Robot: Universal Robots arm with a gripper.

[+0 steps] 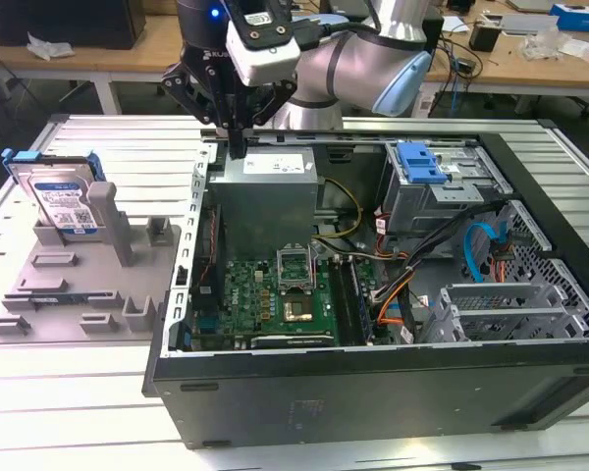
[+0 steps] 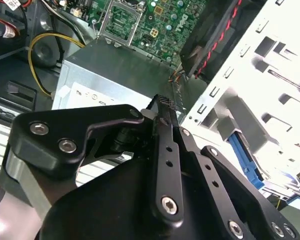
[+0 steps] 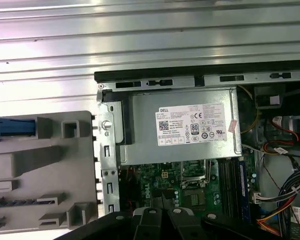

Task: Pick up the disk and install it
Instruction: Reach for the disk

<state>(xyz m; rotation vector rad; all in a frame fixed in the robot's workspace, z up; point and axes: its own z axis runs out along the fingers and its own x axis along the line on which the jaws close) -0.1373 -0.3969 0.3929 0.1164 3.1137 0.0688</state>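
- We see the claw (image 1: 238, 145) hanging from the arm at the back of the open computer case (image 1: 373, 378), its tips just above the near edge of the power supply (image 1: 265, 196).
- Its fingers are pressed together into one narrow point and nothing is between them; in the second wrist view the knurled fingertip (image 2: 164, 102) stands bare over the grey power supply (image 2: 115, 70).
- The disk (image 1: 61, 201) is well apart from the claw, out on the exterior view's left. It stands upright on its edge in the grey tray (image 1: 79, 294), label facing us, with its blue bracket showing along the top and side.
- In the first wrist view we see the disk (image 3: 10, 127) only as a blue strip at the tray's (image 3: 50, 165) far corner, away from the case wall.
- The tray lies flat on the slatted metal tabletop (image 1: 79, 412), touching or nearly touching the case's side.
- Inside the case we make out the green motherboard (image 1: 275, 294) below the power supply, a blue latch (image 1: 419, 162) on the upper bay, and a metal drive cage (image 1: 510, 309) toward the exterior view's right.
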